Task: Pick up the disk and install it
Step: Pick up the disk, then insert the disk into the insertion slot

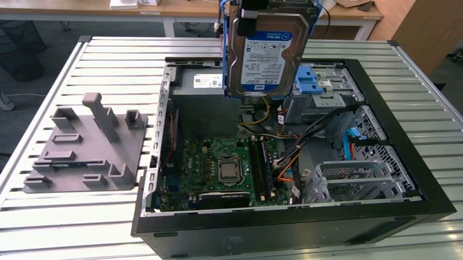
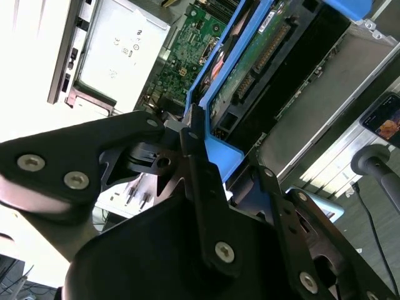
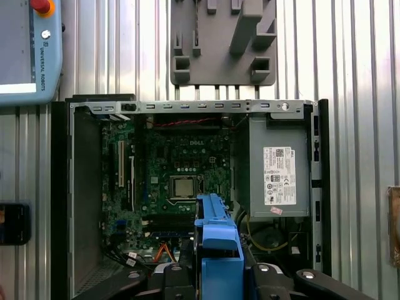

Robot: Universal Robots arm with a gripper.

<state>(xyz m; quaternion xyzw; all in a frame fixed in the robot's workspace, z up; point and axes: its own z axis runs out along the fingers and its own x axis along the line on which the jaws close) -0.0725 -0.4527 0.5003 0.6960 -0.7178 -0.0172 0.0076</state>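
Hanging upright over the open case (image 1: 405,141), the disk (image 1: 269,51) is clear of the table. The gripper (image 1: 251,12) has it by the upper edge of its blue frame, shut tight on it.

The exterior view gives the disk's labelled face. It places the disk above the end of the case where the power supply (image 1: 206,81) sits, near a blue latch (image 1: 315,81).

The second wrist view gives the other side: the green circuit board (image 2: 262,50) on the disk's back, and a black finger (image 2: 194,156) lying flat against the blue frame.

The first wrist view looks straight down past the disk (image 3: 217,237) into the case, onto the motherboard (image 3: 178,156) with its bare processor (image 3: 185,186) and the power supply's white sticker.

The case lies on a table (image 1: 108,54) of pale metal slats. A grey fixture (image 1: 79,146) with upright pegs sits beside the case, on the exterior view's left. In the first wrist view a pendant (image 3: 28,50) and a phone (image 3: 14,223) also lie on the slats. Beyond the table stand wooden desks (image 1: 181,6).
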